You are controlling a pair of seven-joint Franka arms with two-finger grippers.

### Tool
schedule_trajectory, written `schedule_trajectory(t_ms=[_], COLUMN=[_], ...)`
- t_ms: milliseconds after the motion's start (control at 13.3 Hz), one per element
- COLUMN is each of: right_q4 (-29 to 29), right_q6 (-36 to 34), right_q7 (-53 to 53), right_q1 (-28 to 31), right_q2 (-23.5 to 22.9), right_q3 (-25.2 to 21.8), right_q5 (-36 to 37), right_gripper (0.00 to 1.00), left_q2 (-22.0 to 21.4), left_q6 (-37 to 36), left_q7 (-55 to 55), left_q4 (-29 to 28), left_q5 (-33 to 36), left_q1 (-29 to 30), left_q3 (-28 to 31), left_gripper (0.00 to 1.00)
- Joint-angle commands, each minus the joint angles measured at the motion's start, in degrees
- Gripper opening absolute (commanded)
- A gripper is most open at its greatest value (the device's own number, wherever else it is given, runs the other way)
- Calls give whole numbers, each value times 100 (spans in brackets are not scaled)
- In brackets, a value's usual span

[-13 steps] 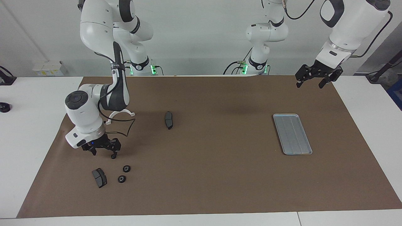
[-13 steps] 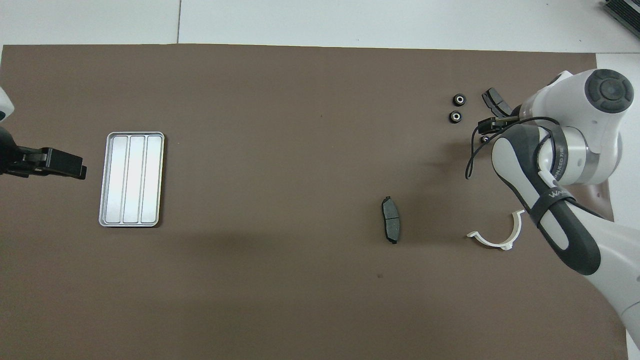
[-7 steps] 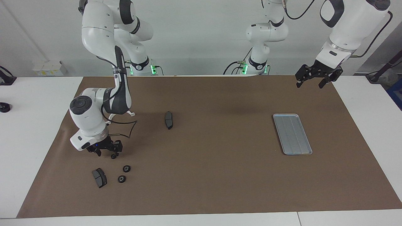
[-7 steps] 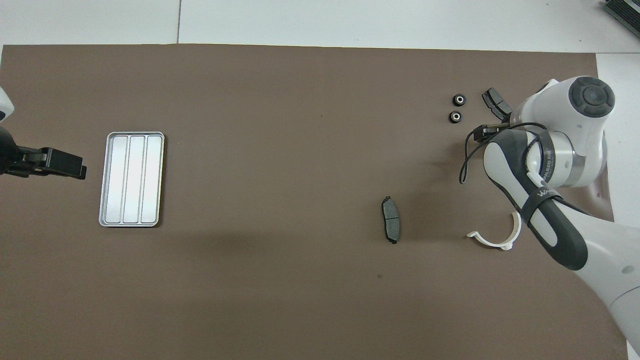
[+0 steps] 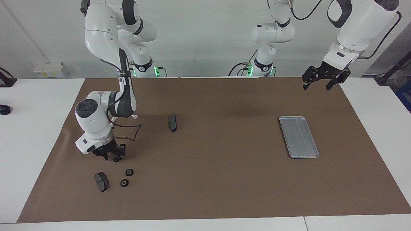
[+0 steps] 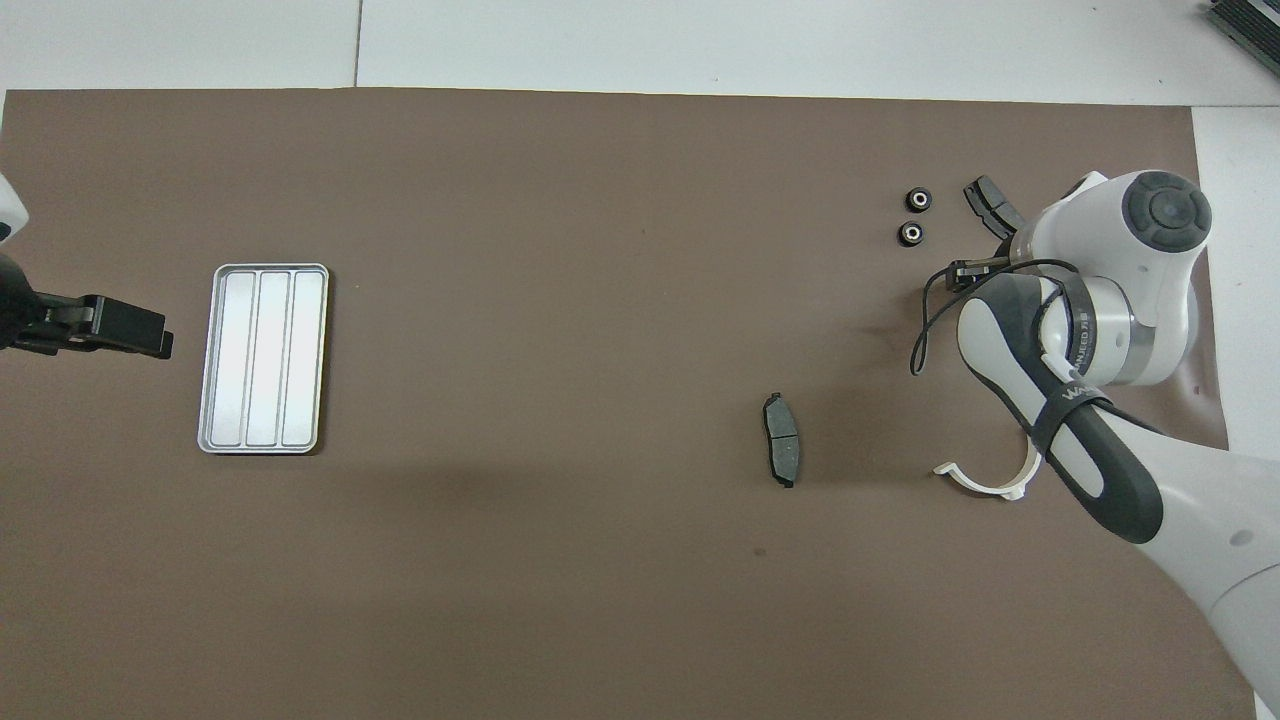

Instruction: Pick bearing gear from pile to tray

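Observation:
Two small black bearing gears [image 5: 129, 172] [image 5: 124, 183] lie on the brown mat beside a dark grey brake pad [image 5: 101, 181]; the gears also show in the overhead view [image 6: 918, 199] [image 6: 910, 233]. My right gripper [image 5: 110, 158] hangs low over the mat close to these parts, with a third gear under it. In the overhead view it [image 6: 965, 268] is mostly hidden under its wrist. The silver tray [image 5: 298, 137] [image 6: 262, 358] lies empty toward the left arm's end. My left gripper [image 5: 316, 86] [image 6: 165, 345] waits, open and empty, raised beside the tray.
A second brake pad [image 5: 172, 122] [image 6: 782, 452] lies toward the middle of the mat. A white half-ring [image 6: 995, 478] lies partly under the right arm, nearer to the robots than the gears. The right arm's black cable [image 5: 133, 133] loops over the mat.
The right wrist has lowered a little toward the mat. The gears, pads, tray and left arm have not moved.

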State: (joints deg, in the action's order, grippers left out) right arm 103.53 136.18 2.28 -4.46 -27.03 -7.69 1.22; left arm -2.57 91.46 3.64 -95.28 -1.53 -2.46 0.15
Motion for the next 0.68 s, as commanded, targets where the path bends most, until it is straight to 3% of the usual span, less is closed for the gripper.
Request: schedule_trajectory(t_ms=[0, 602], right_q4=[114, 176], right_q6=[155, 164], right_q7=[-114, -114], right_q1=[-20, -11], right_q2=[31, 40], right_q3=[13, 13], right_q5=[-42, -42], right_gripper=[53, 44], left_q2=[-130, -130], left_q6=[38, 38], left_q7=[75, 75], left_q4=[-131, -139], left_q5=[56, 56], left_q1=[53, 53], left_q3=[-24, -24], left_gripper=[100, 100])
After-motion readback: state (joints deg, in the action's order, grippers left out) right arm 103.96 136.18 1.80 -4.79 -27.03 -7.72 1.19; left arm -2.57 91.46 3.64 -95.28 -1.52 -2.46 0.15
